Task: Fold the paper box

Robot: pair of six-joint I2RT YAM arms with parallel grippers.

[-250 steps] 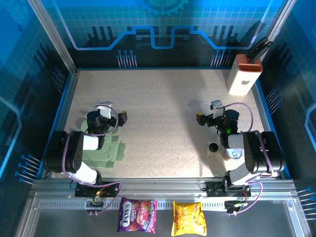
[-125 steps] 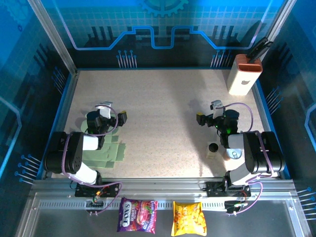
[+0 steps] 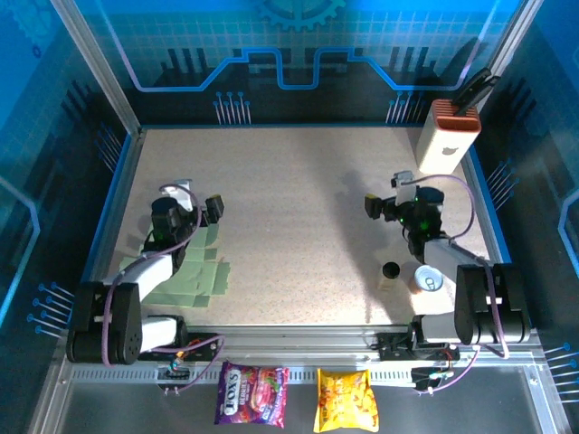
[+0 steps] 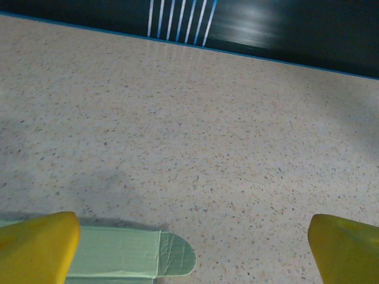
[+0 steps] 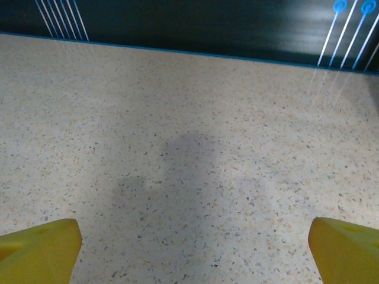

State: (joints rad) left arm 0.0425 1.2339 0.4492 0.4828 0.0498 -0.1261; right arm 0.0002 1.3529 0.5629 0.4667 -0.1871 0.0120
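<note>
Both arms have lifted a little from their pose of a second ago. The left claw has edged toward the left rail, and the right claw has moved almost straight up.

Both claws are spread wide and hold nothing. In each wrist view the yellow pads sit at the bottom corners, with speckled tabletop between them.

The paper box lies unfolded, a flat pale green sheet at the near left of the table, partly under the left arm. One rounded tab pokes out just beside the left claw's pad in the left wrist view.

Folding appears not to have begun, and the risks come from the card itself. It is thin and lies flush on the surface, so descending fingers may skid over it instead of catching an edge. That could shove the sheet toward the near-left rail or crease it off its scored lines.

Because the left arm hangs above the sheet, a low sweep could drag the card with it. The right claw is well apart from the sheet and must cross the table to help. A careless swing of that arm could knock the small white pot near its base. A flap raised by one claw alone may simply spring back flat.
</note>
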